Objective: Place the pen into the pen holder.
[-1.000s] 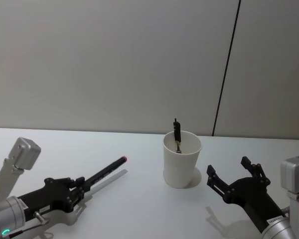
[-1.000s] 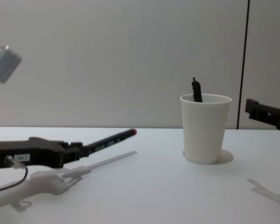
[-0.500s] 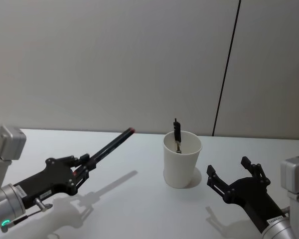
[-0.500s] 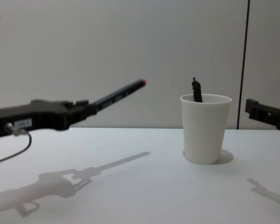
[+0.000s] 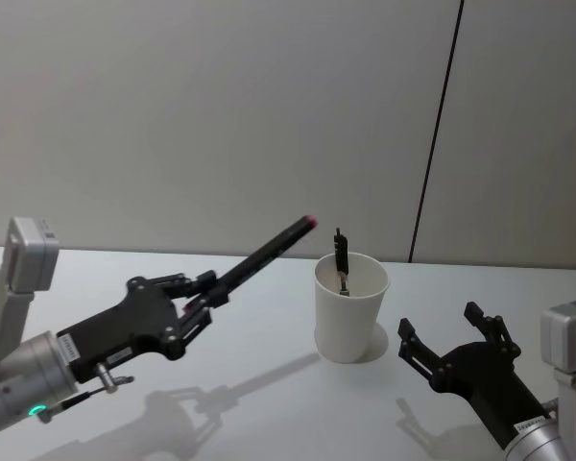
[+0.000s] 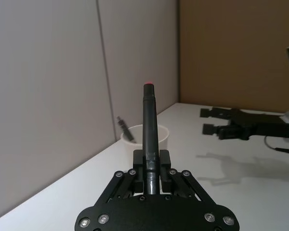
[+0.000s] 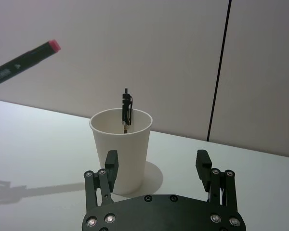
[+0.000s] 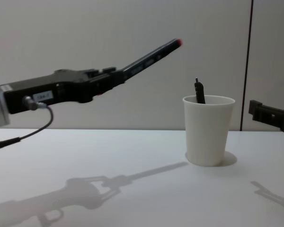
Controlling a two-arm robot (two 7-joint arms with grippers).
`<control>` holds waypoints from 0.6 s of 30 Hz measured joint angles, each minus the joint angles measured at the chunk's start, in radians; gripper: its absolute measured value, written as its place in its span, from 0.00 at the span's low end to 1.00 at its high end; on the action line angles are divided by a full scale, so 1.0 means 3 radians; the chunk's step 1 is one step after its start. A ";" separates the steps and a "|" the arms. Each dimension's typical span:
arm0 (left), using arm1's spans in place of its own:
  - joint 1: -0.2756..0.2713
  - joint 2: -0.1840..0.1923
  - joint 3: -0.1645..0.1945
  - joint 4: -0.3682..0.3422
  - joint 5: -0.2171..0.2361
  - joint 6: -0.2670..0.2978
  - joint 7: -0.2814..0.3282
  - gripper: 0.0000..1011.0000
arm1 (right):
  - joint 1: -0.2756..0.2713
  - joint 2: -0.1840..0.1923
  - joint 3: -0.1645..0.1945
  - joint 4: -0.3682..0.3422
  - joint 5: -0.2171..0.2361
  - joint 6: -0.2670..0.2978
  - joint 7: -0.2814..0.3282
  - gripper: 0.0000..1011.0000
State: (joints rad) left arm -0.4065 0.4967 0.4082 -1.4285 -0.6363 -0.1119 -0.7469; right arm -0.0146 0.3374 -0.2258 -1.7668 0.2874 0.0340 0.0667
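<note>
Left tool (image 5: 204,291) is clamped on a red-tipped black pen (image 5: 269,252), held above the desk (image 5: 269,403) and slanting up toward the white paper cup (image 5: 350,317). Right tool (image 5: 451,338) sits spread apart beside the cup.

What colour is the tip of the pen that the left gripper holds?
Red; the rest of the pen is black. The right wrist view shows it best.

Bench (image 5: 346,423): plain white surface. The pen holder (image 5: 349,317), a white paper cup, stood upright directly on it, right of centre in the head view.
</note>
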 joint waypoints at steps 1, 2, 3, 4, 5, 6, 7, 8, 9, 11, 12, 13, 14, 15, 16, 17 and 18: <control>-0.0033 -0.0022 0.0025 0.0016 -0.0016 -0.0013 -0.0050 0.19 | 0.0000 0.0000 0.0000 0.0000 0.0000 0.0000 0.0000 0.99; -0.0047 -0.0032 0.0035 0.0024 -0.0024 -0.0020 -0.0076 0.19 | 0.0000 0.0000 0.0000 0.0000 0.0000 0.0000 0.0000 0.99; -0.0061 -0.0042 0.0047 0.0033 -0.0033 -0.0026 -0.0101 0.19 | 0.0000 0.0000 0.0000 0.0000 0.0000 0.0000 0.0000 0.99; -0.0091 -0.0064 0.0072 0.0055 -0.0048 -0.0036 -0.0163 0.19 | 0.0000 0.0000 0.0000 0.0000 0.0000 0.0000 0.0000 0.99; -0.0106 -0.0076 0.0087 0.0067 -0.0055 -0.0041 -0.0189 0.19 | 0.0000 0.0000 0.0000 0.0000 0.0000 0.0000 0.0000 0.99; -0.0120 -0.0087 0.0100 0.0078 -0.0062 -0.0046 -0.0213 0.19 | 0.0000 0.0000 0.0000 0.0000 0.0000 0.0000 0.0000 0.99; -0.0141 -0.0104 0.0119 0.0094 -0.0068 -0.0050 -0.0240 0.19 | 0.0000 0.0000 0.0000 0.0000 0.0000 0.0000 0.0000 0.99; -0.0169 -0.0128 0.0146 0.0117 -0.0077 -0.0057 -0.0280 0.19 | 0.0000 0.0000 0.0000 0.0000 0.0000 0.0000 0.0000 0.99; -0.0185 -0.0144 0.0163 0.0132 -0.0082 -0.0061 -0.0306 0.19 | 0.0000 0.0000 0.0000 0.0000 0.0000 0.0000 0.0000 0.99; -0.0225 -0.0181 0.0202 0.0165 -0.0092 -0.0073 -0.0360 0.19 | 0.0000 0.0000 0.0000 0.0000 0.0000 0.0000 0.0000 0.99; -0.0240 -0.0196 0.0219 0.0179 -0.0093 -0.0075 -0.0376 0.19 | 0.0000 0.0000 0.0000 0.0000 0.0000 0.0000 0.0000 0.99; -0.0254 -0.0209 0.0229 0.0188 -0.0094 -0.0078 -0.0387 0.19 | 0.0000 0.0000 0.0000 0.0000 0.0000 0.0000 0.0000 0.99; -0.0266 -0.0220 0.0246 0.0204 -0.0094 -0.0081 -0.0400 0.19 | 0.0000 0.0000 0.0000 0.0000 0.0000 0.0000 0.0000 0.99; -0.0284 -0.0238 0.0267 0.0221 -0.0094 -0.0087 -0.0420 0.19 | 0.0000 0.0000 0.0000 0.0000 0.0000 0.0000 0.0000 0.99; -0.0297 -0.0250 0.0282 0.0234 -0.0093 -0.0090 -0.0427 0.19 | 0.0000 0.0000 0.0000 0.0000 0.0000 0.0000 0.0000 0.99; -0.0306 -0.0258 0.0291 0.0242 -0.0092 -0.0093 -0.0433 0.19 | 0.0000 0.0000 0.0000 0.0000 0.0000 0.0000 0.0000 0.99; -0.0327 -0.0277 0.0315 0.0262 -0.0086 -0.0100 -0.0442 0.19 | 0.0000 0.0000 0.0000 0.0000 0.0000 0.0000 0.0000 0.99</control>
State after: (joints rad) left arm -0.5046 0.4135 0.5027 -1.3500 -0.6622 -0.1417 -0.8794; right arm -0.0146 0.3374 -0.2258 -1.7668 0.2874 0.0340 0.0667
